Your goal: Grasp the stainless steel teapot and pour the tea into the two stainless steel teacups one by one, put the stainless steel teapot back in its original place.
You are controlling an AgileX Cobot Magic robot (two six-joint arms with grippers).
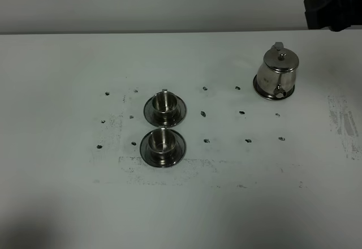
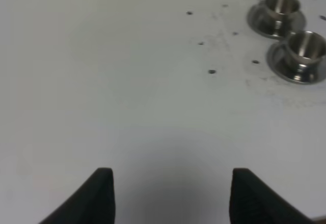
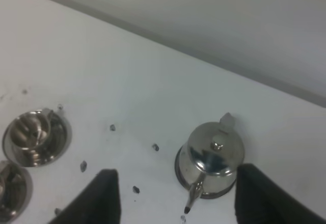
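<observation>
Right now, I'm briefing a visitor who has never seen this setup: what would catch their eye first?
The shiny steel teapot stands alone at the far right, on a round steel disc. Left of centre sit two alike steel cups on saucers, the farther cup just behind the nearer cup. Small dark marks dot the white table between them.
</observation>
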